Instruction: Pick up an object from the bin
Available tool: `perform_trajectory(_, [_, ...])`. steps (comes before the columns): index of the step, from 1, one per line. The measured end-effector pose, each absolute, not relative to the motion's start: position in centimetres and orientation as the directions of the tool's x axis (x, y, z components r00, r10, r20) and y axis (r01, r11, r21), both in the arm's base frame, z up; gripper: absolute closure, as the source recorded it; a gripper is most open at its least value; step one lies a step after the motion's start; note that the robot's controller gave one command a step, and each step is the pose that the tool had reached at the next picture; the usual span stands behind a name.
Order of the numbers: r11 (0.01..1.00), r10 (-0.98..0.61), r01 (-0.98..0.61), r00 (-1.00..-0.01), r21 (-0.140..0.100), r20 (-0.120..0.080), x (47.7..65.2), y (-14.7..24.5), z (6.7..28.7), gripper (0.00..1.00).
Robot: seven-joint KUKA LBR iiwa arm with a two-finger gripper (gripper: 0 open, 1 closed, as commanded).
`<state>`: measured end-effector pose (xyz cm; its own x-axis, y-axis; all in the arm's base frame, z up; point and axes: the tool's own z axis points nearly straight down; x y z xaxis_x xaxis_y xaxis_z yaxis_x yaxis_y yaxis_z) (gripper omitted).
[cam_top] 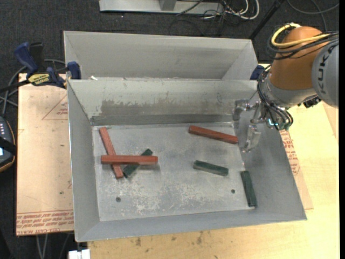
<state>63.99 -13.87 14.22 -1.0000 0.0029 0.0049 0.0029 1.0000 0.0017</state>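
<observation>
My gripper (246, 129) hangs at the bin's right side, close to the right wall, and its fingers stand open with nothing seen between them. A long red bar (212, 134) lies flat on the bin floor, tilted slightly. Its right end reaches up to the gripper's lower fingertip (251, 140). Below and left of the gripper a short dark green bar (210, 168) rests on the floor. Another dark green bar (248, 189) lies along the foot of the right wall, below the gripper.
At the left of the bin two red bars (129, 159) cross each other, with a dark green block (138, 163) under them. The arm with its orange cover reaches in over the right rim.
</observation>
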Motion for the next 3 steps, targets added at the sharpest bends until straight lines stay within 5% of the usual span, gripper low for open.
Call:
perform_trajectory(1, [1.0,0.026,0.026,-1.0,0.003,0.002,65.2,-13.3,6.5,0.0])
perform_trajectory(2, [1.0,0.025,0.025,-1.0,0.0,-0.003,65.4,-13.4,7.0,1.0])
perform_trajectory(3, [0.946,-0.325,-0.325,-0.946,-0.003,-0.01,63.7,-6.7,23.9,1.0])
